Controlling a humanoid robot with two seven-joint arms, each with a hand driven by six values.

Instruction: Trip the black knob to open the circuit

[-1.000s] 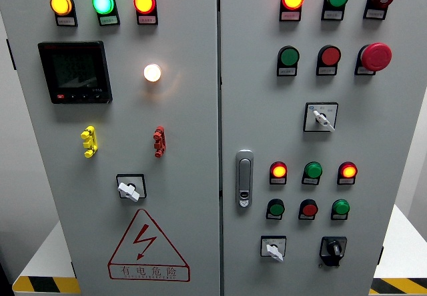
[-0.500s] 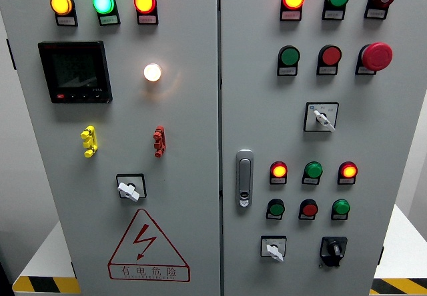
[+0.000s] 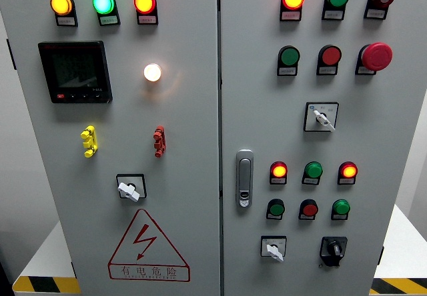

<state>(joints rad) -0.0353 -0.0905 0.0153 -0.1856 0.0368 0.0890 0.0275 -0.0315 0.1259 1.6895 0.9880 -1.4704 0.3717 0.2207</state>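
Note:
The black knob (image 3: 332, 249) sits at the lower right of the grey cabinet's right door (image 3: 393, 136), on a black square plate, its pointer roughly upright. To its left is a white rotary switch (image 3: 273, 248). Above them are two rows of three lamps and buttons: the upper red lit (image 3: 279, 171), green (image 3: 313, 171), red lit (image 3: 347, 171); the lower green, red, green, all unlit. Neither of my hands nor either arm shows in the head view.
A chrome door handle (image 3: 245, 178) sits by the seam between the doors. The left door carries a dark meter (image 3: 75, 71), a lit white lamp (image 3: 152, 73), yellow (image 3: 89, 141) and red (image 3: 159, 141) toggles and a warning triangle (image 3: 147, 246). A red mushroom button (image 3: 375, 56) is upper right.
The view has shifted very slightly; nothing on the panel has moved and the lamps are unchanged.

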